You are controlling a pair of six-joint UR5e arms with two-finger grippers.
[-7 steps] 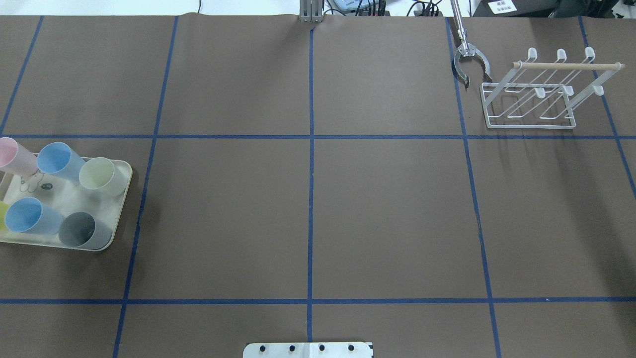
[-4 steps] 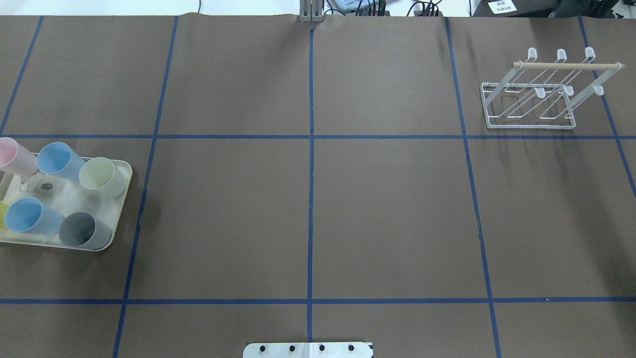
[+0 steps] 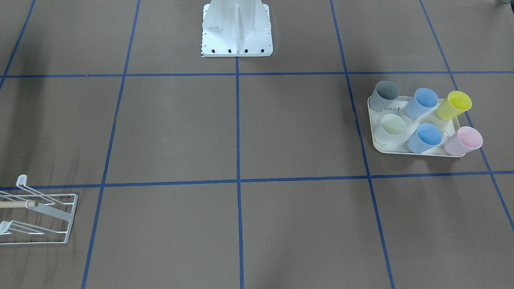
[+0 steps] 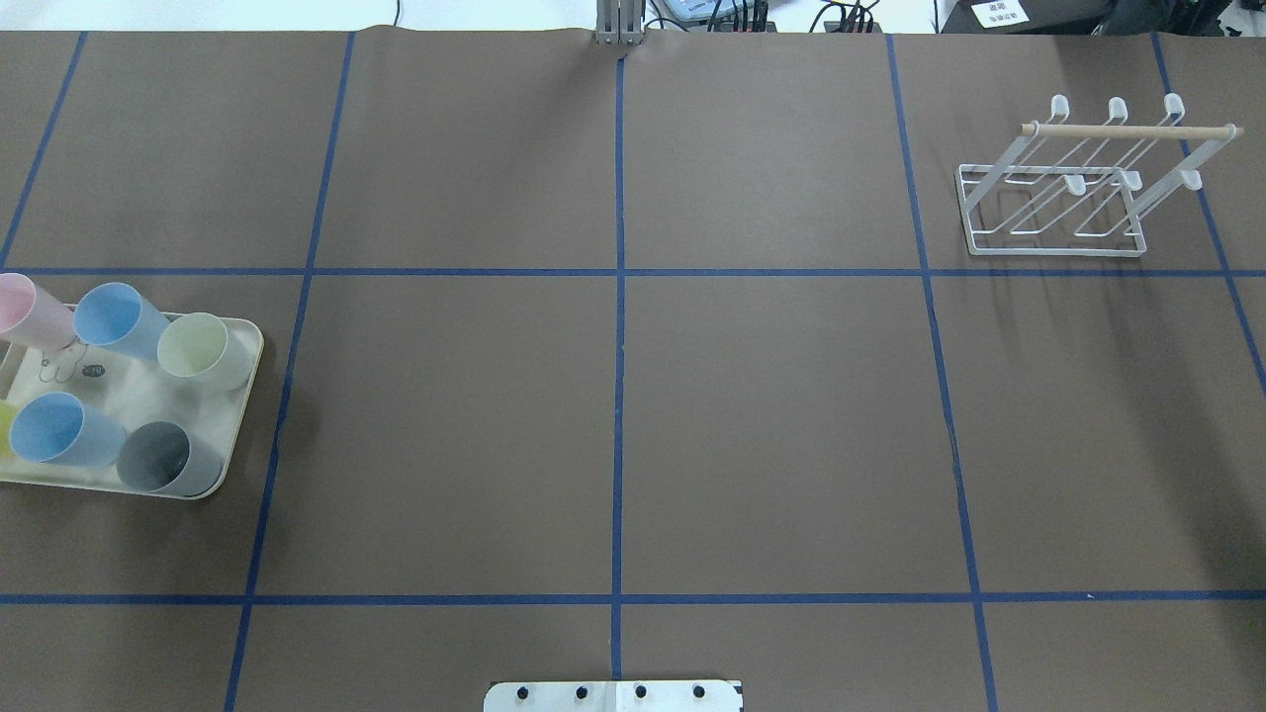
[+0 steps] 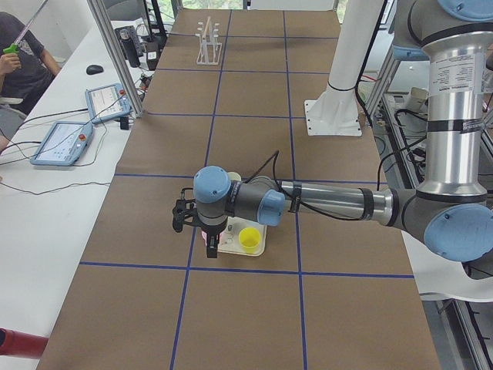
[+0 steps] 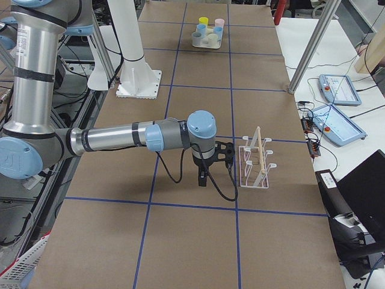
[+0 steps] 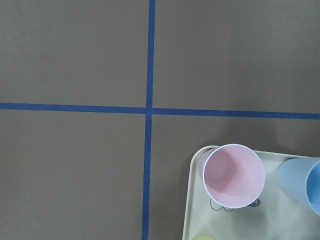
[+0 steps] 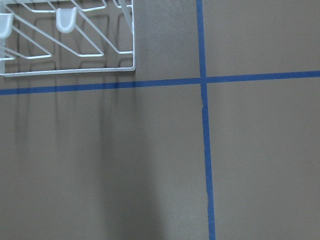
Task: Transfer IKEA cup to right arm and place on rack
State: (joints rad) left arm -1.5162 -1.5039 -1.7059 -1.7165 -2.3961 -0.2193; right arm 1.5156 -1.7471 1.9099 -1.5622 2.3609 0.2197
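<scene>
Several pastel IKEA cups stand upright on a cream tray (image 4: pixel 109 381) at the table's left: pink (image 4: pixel 30 309), blue (image 4: pixel 119 316), pale green (image 4: pixel 203 348) and grey (image 4: pixel 163 457) among them. The left wrist view looks straight down into the pink cup (image 7: pixel 233 175). My left gripper (image 5: pixel 202 240) hovers over that tray's outer end; whether it is open or shut I cannot tell. The white wire rack (image 4: pixel 1078 178) with its wooden dowel stands empty at the far right. My right gripper (image 6: pixel 203 177) hangs just beside the rack (image 6: pixel 255 159); its state I cannot tell.
The robot's white base plate (image 4: pixel 613 695) sits at the near middle edge. Blue tape lines grid the brown table cover. A side desk with teach pendants (image 5: pixel 65 139) and a seated person (image 5: pixel 15 54) runs along the far edge, behind an aluminium post (image 6: pixel 313 48).
A metal claw tool that reached in beside the rack's left end one second ago has left the overhead view. Cups, tray and rack have not moved.
</scene>
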